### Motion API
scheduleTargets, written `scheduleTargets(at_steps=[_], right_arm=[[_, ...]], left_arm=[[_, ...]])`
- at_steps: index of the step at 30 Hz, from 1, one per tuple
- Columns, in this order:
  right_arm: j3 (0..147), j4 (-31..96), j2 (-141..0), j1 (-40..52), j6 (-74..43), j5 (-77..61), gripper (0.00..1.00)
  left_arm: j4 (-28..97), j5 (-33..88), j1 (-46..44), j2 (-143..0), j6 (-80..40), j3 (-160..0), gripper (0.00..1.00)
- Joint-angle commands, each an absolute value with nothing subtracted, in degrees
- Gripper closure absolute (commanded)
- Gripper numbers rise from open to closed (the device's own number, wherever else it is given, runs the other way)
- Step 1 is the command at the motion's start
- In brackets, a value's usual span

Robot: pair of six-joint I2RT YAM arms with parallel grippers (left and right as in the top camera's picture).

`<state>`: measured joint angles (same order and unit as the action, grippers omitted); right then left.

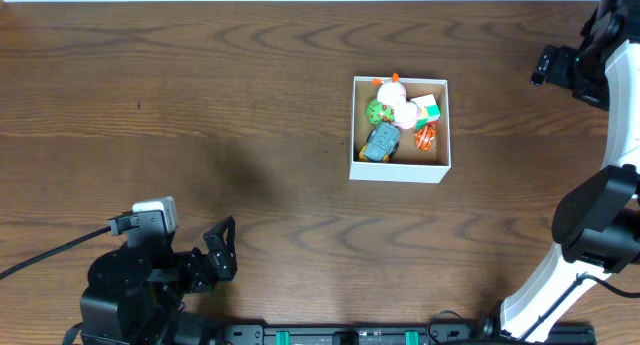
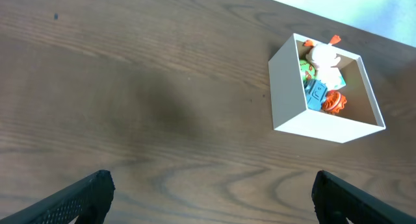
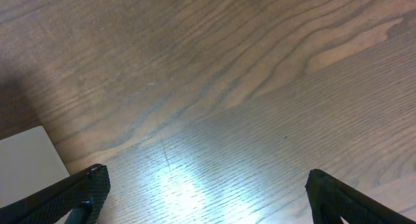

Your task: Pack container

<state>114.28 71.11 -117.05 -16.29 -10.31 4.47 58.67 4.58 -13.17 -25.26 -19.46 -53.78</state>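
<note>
The container point(image 1: 400, 172), a shallow white-walled box, sits right of the table's centre. It holds several small toys: a white and orange one point(image 1: 396, 90), a green one point(image 1: 378, 112), a blue-grey car point(image 1: 381, 143) and an orange one point(image 1: 426, 136). In the left wrist view the container point(image 2: 289, 87) shows at the upper right with the toys inside. My left gripper point(image 2: 209, 191) is open and empty over bare wood at the front left point(image 1: 215, 253). My right gripper point(image 3: 203, 191) is open and empty at the far right; the overhead view shows it and its arm point(image 1: 575, 65). A white corner of the container point(image 3: 26, 162) shows at the left of the right wrist view.
The table point(image 1: 200, 105) is dark brown wood. The right arm's base point(image 1: 560, 275) stands at the front right, and the left arm's body point(image 1: 135, 285) fills the front left corner.
</note>
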Motion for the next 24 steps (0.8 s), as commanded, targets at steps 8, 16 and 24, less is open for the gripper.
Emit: scheduleTargets(at_steps=[8, 16, 24], right_arm=[[114.15, 71.13, -117.30, -16.64, -11.31, 4.47, 0.01], [114.15, 71.16, -117.30, -16.64, -11.33, 4.47, 0.01], [114.15, 71.16, -117.30, -16.64, -11.31, 4.47, 0.01]], left_arm=[[55.86, 5.61, -12.93, -25.12, -13.34, -51.13, 0.02], [37.69, 10.55, -12.93, -25.15, 1.34, -38.46, 0.02], [21.06, 13.80, -9.61, -23.07, 6.17, -26.41, 0.02]])
